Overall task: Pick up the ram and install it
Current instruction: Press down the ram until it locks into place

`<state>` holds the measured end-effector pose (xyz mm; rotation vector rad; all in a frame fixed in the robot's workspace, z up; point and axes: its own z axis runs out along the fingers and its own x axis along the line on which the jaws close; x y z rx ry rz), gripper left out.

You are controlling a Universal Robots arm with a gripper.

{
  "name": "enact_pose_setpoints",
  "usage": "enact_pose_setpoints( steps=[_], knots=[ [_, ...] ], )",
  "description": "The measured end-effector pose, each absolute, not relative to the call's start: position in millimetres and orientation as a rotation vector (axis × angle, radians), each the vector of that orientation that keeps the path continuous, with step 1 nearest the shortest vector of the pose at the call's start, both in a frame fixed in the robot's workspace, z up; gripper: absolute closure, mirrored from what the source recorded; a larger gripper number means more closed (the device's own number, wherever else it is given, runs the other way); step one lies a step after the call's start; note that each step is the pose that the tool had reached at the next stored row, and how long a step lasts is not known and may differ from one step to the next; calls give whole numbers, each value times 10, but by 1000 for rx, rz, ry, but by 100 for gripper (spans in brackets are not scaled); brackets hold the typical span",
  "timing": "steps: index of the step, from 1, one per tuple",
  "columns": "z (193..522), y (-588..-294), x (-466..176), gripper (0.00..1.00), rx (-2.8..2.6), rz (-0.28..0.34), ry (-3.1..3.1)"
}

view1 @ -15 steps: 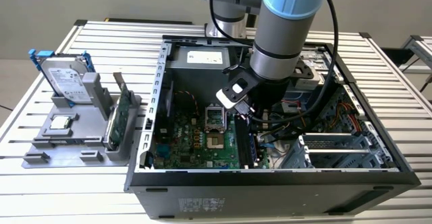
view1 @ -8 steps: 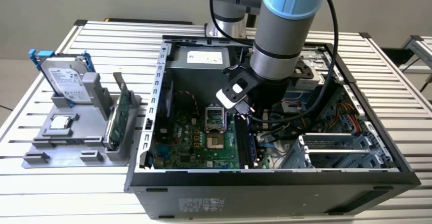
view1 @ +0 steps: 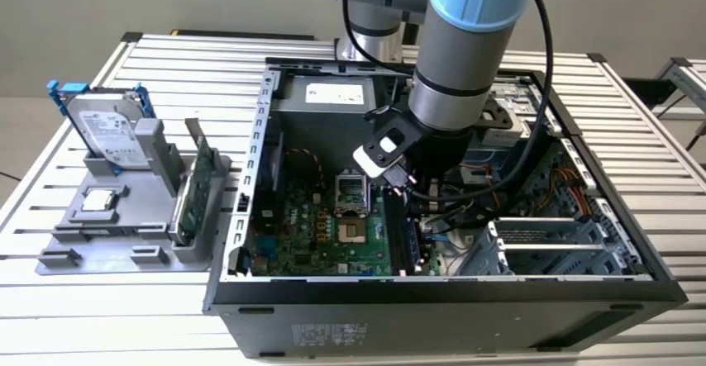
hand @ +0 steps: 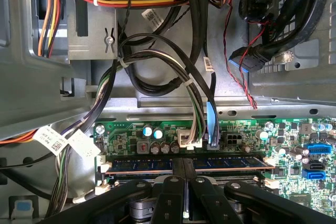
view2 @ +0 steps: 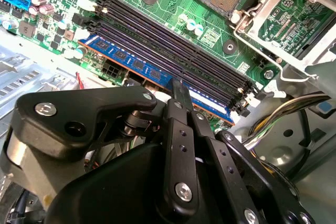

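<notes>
Gripper: the gripper (view2: 178, 88) is reaching into the computer case (view1: 237, 217), fingers clamped on the ram (hand: 184, 164).
Ram: it is sitting in the outermost motherboard (view2: 173, 3) slot, beside three vacant slots (view2: 173, 43).

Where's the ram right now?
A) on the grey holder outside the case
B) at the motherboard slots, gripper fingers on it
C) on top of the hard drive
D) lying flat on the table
B: in both wrist views the ram stands at the motherboard's memory slots, with the gripper closed on its top edge.
</notes>
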<state>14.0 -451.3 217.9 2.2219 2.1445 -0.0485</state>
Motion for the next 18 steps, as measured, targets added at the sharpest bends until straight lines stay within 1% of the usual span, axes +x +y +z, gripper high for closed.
enact_pose_setpoints(
  steps=[18],
  knots=[
    [2370, -4513, 140, 100, 2222, -48, 2145]
  ],
)
